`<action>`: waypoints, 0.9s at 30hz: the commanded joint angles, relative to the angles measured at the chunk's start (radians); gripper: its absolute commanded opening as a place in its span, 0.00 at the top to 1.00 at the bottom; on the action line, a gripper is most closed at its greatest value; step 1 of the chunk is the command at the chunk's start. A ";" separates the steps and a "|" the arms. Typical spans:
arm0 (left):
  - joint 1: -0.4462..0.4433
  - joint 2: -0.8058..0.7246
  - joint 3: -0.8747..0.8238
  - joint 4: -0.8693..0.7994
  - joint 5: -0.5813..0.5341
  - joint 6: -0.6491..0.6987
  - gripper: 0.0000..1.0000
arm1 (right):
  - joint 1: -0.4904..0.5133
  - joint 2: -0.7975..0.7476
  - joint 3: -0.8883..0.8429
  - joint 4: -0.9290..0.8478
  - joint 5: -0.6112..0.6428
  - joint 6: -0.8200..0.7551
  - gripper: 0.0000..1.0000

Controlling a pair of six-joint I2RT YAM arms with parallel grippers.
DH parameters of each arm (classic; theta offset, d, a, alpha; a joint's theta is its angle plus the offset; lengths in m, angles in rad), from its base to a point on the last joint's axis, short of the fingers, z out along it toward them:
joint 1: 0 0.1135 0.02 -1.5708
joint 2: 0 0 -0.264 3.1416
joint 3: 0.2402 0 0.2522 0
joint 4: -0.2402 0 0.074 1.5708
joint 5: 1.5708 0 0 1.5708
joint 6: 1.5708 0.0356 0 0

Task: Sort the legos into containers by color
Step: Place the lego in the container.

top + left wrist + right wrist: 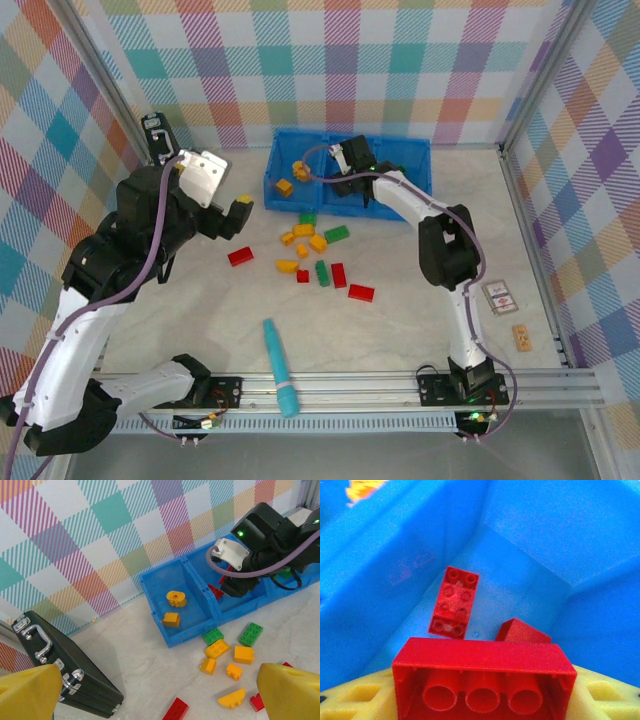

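The left fingers (30,692) hang spread wide and empty above the desk (220,320), left of centre. Loose red, yellow and green bricks (318,243) lie scattered mid-desk, just in front of the blue bin (412,160) at the far edge. Two yellow pieces (176,598) lie in its left compartment. The right fingers (602,695) clamp a red brick (482,680) over the middle compartment, where two more red bricks (454,602) lie.
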 commanded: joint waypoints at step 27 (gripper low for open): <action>-0.009 0.064 0.065 -0.021 -0.022 0.017 0.00 | -0.022 0.141 0.267 -0.069 -0.069 -0.120 0.38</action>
